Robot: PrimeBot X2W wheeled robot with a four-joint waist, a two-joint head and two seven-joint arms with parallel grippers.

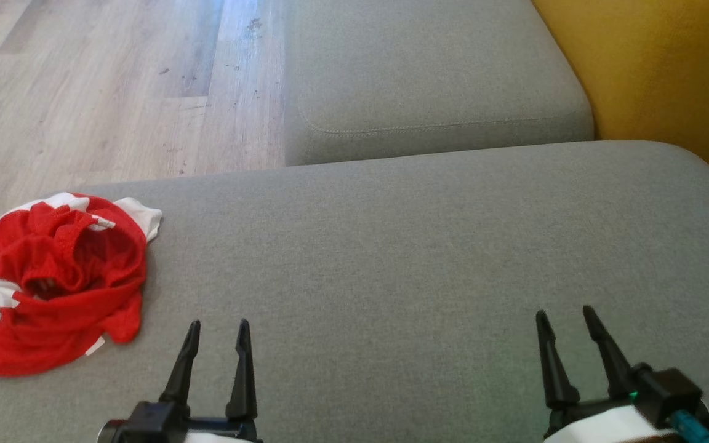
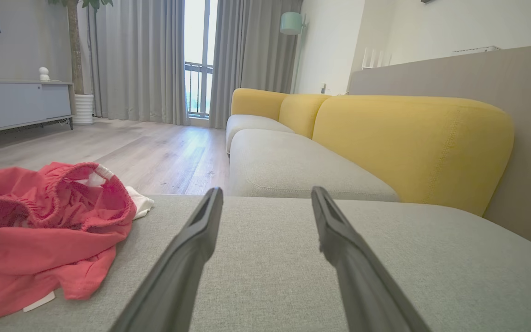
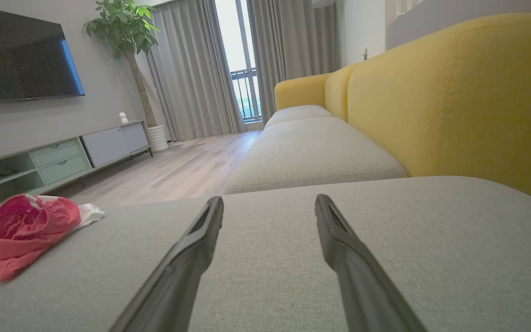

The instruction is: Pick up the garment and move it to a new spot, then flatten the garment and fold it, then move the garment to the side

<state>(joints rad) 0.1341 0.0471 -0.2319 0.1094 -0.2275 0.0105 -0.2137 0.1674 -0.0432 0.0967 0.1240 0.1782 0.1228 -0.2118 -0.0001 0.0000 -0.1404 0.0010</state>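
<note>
We judge the task barely begun: the red and white garment lies crumpled at the left edge of the grey sofa cushion, untouched. Our left gripper hovers just right of it, jaws wide apart and empty; our right gripper is well apart, likewise spread and empty. Picking up, flattening, folding and moving aside all remain.

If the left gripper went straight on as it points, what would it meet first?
The way looks free: the left gripper points across the grey sofa cushion, the red garment off to its left. It might graze the cushion; height unclear.
</note>
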